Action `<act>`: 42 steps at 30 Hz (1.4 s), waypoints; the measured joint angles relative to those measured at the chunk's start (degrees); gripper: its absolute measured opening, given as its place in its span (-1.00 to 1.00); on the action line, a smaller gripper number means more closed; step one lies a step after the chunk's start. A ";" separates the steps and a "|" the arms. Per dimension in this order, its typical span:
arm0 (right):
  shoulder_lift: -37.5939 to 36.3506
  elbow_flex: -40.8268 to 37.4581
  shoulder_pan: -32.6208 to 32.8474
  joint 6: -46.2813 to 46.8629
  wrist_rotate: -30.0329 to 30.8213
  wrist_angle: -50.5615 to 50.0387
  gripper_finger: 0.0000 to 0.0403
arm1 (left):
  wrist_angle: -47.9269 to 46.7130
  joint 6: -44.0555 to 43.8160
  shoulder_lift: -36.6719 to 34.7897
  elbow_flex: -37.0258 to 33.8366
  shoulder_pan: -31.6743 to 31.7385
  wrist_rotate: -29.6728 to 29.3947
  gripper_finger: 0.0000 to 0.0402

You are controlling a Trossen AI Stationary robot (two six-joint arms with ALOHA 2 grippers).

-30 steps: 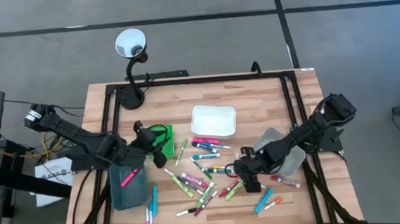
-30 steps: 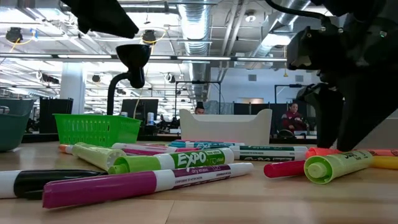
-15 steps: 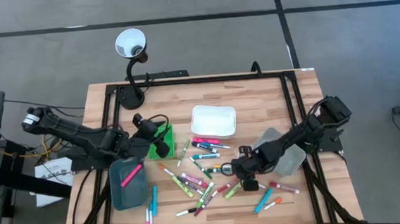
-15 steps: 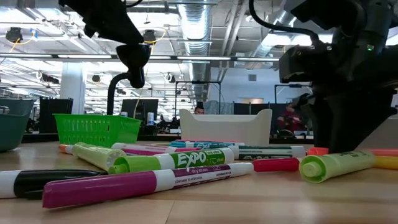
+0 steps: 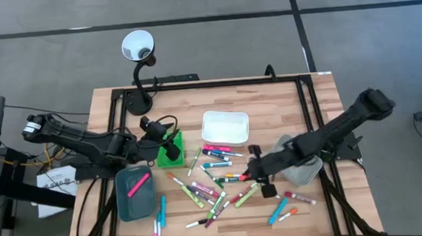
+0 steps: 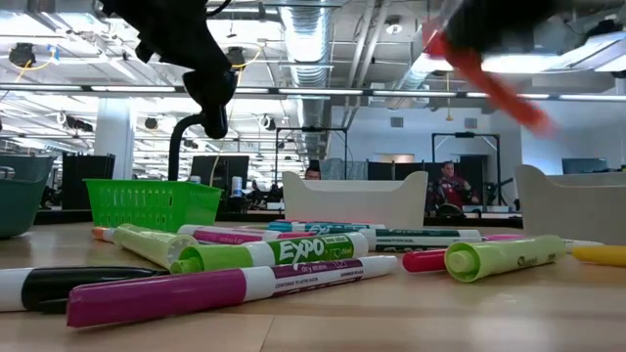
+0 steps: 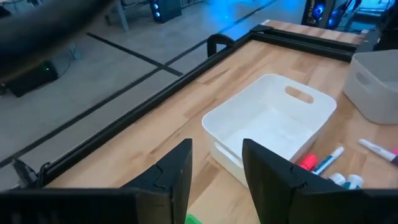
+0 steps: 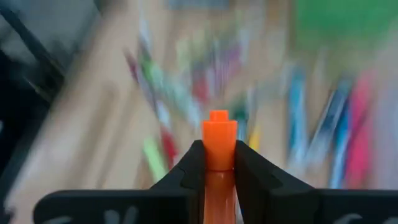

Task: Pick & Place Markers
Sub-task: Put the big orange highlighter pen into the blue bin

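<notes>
while my right gripper (image 8: pixel 219 163) hangs over the middle of the table (image 5: pixel 269 99), its fingers are closed on an orange marker (image 8: pixel 219 140), whose capped end pokes out past the tips. the marker should be light, stiff and smooth-barrelled, so i judge a pinch across the barrel near its middle is the safest hold; too near an end and it could swivel or slip. the other markers (image 5: pixel 211 179) lie scattered on the wood between the white tray (image 5: pixel 225 127) and the near edge, one pink marker (image 5: pixel 136 185) already in the teal tray (image 5: pixel 125 206). my left gripper (image 7: pixel 216 167) waits over the green basket (image 5: pixel 170 149) with its fingers parted on nothing. the right wrist view shows the grip itself, which the high view hides under the arm; the high view shows most plainly where each tray sits. the low view catches the marker as a red-orange streak (image 6: pixel 486 77) high above the table, clear of the pile.
</notes>
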 joint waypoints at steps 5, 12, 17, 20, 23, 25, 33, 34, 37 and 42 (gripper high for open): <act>-5.17 -3.58 -0.85 -19.54 5.51 22.52 -0.67 | 6.22 6.69 0.99 -0.02 0.00 11.30 -0.32; 3.11 -11.22 -8.39 -19.28 4.15 59.01 -0.72 | 34.59 29.64 14.30 0.00 -0.11 33.08 -0.37; 11.52 -10.74 -11.40 -13.24 -2.83 73.73 -0.69 | 45.93 33.74 21.86 -0.02 1.72 34.21 -0.32; 14.73 -9.53 -11.92 -13.26 -3.27 75.73 -0.68 | 46.16 30.30 22.87 -0.02 2.87 35.88 -0.20; 17.16 -7.86 -12.67 -14.04 -3.44 75.93 -0.68 | 46.40 29.55 22.75 -0.05 3.18 35.89 -0.06; 18.18 -7.11 -13.26 -15.79 -3.32 75.48 -0.68 | 48.02 29.50 22.62 -0.04 2.93 37.27 0.02; 20.71 -3.75 -16.07 -13.42 -6.49 74.04 -0.68 | 48.49 29.46 21.81 0.04 2.64 37.25 0.09; 21.19 -3.13 -16.29 -13.22 -7.89 74.01 -0.68 | 48.31 29.46 21.81 0.04 2.71 36.90 0.06; 21.67 -2.54 -16.80 -13.20 -9.49 74.08 -0.68 | 48.13 29.42 21.81 -0.02 2.81 35.49 -0.10; 21.66 -2.15 -17.55 -13.13 -10.08 72.13 -0.67 | 48.05 26.79 21.81 -0.02 2.75 33.28 -0.55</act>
